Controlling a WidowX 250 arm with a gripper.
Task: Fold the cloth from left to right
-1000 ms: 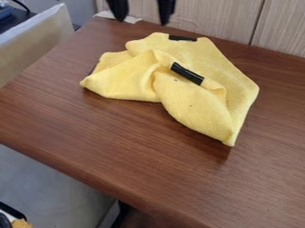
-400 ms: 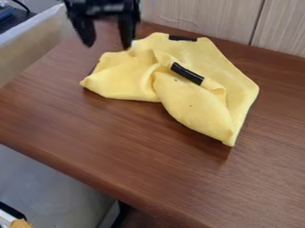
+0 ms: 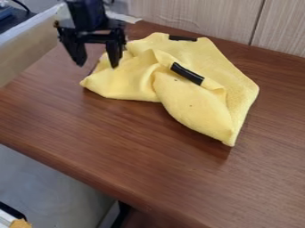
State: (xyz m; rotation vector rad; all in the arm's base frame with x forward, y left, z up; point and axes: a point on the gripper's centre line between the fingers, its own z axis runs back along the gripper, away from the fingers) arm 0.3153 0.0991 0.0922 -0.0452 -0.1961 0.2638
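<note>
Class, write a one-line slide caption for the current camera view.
Open black two-finger gripper at the left end of a crumpled yellow cloth on a brown wooden table.

Wall [image 3: 196,15] apparently an obstacle behind cloth [image 3: 193,104]

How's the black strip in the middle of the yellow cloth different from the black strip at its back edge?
The middle strip looks longer than the back strip. The middle strip slants down to the right, while the back strip lies nearly level. Both are black and on the yellow cloth.
</note>
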